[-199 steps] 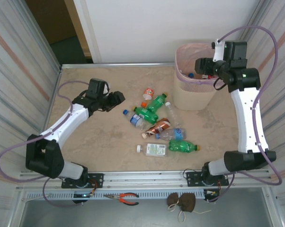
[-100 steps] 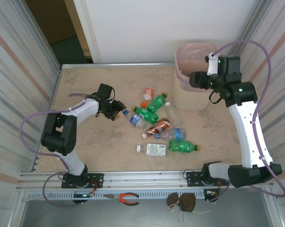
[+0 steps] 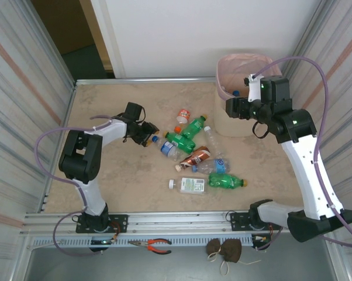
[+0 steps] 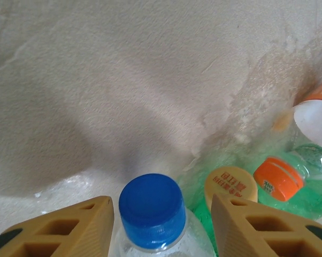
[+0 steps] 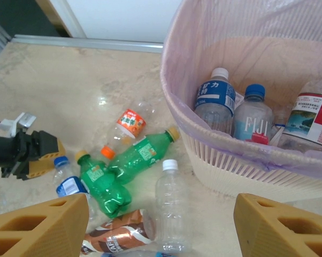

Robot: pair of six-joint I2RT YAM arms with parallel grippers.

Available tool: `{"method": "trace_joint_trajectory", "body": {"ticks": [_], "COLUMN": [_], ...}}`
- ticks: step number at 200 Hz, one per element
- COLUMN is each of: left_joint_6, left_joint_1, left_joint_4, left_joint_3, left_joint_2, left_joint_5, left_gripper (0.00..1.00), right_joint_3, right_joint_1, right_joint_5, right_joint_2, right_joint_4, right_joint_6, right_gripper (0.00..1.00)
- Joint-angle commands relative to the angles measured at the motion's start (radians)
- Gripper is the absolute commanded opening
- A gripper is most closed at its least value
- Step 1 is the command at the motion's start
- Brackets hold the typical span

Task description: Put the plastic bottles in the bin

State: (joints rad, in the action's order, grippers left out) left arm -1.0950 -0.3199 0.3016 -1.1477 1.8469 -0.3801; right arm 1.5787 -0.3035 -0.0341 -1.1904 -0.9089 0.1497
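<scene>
Left wrist, blue-capped bottle [image 4: 150,211], cap toward wrist, between part-open left jaws, ungripped, right jaws open, empty

Bin [image 3: 241,122] sits far right on the table [image 3: 117,187], close to the back edge. Several bottles [image 5: 214,99] stand inside it. The loose bottles [image 3: 195,126] lie in a cluster mid-table, left of and in front of the bin. Two of them lie end to end along the cluster's near edge. Left gripper [image 3: 148,136] is at the cluster's left end, with one finger on each side of the end bottle [image 4: 150,206]. Right gripper [image 3: 231,108] hangs at the bin's near-left side, outside the rim.
</scene>
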Motion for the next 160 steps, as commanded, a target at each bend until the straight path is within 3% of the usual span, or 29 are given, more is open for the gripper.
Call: {"method": "trace_joint_trajectory", "body": {"ticks": [1,160], "left_joint_6": [-0.029,-0.063], "left_joint_1": [0.003,0.004], "left_joint_4": [-0.007,-0.055], "left_joint_3": [-0.025,0.028], "left_joint_2": [0.024,-0.006], "left_joint_5": [-0.016,-0.02], "left_gripper": [0.5,0.29], "right_joint_3": [0.0,-0.01], "right_joint_1": [-0.009,-0.022], "right_joint_5": [0.028,0.046], "right_joint_2": [0.027,0.051], "right_joint_4": [-0.016,-0.015], "right_joint_6": [0.021,0.021], "right_gripper": [0.71,0.7]}}
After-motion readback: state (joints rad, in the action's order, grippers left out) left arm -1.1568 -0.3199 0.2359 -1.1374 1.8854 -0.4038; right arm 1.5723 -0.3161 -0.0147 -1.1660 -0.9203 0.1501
